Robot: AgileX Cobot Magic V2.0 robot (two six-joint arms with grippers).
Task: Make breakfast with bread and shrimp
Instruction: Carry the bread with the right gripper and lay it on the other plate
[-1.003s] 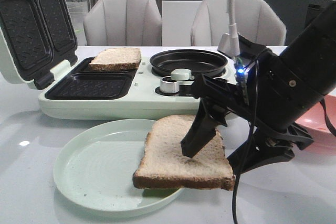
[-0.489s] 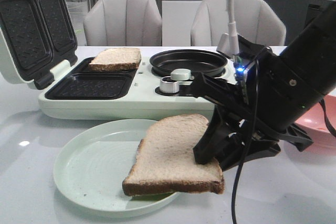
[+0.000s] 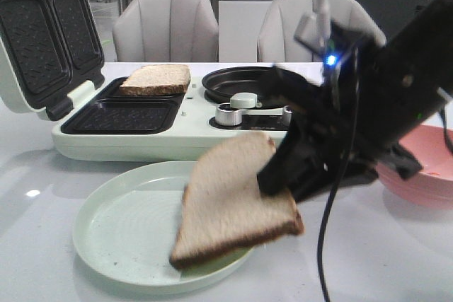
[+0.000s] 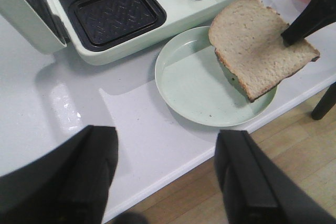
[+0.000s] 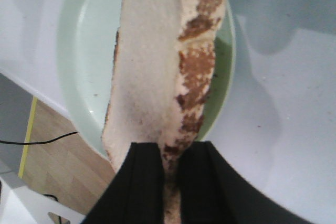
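Note:
My right gripper point(image 3: 287, 182) is shut on a slice of bread point(image 3: 230, 199) and holds it tilted above the pale green plate point(image 3: 120, 224). The slice also shows in the left wrist view point(image 4: 257, 45) and, edge-on between the fingers, in the right wrist view point(image 5: 163, 61). A second slice point(image 3: 157, 78) lies in the far tray of the sandwich maker point(image 3: 141, 139). My left gripper point(image 4: 168, 177) is open and empty, over the table's front edge. No shrimp is in view.
The sandwich maker's lid point(image 3: 42, 33) stands open at the left. A round black pan point(image 3: 255, 83) sits on its right half, with knobs point(image 3: 237, 109) in front. A pink bowl point(image 3: 421, 167) stands at the right. Two chairs stand behind the table.
My right gripper has lifted the bread slice off the plate and tilted it, its near edge dropping down. The arm has risen. The left arm has not moved.

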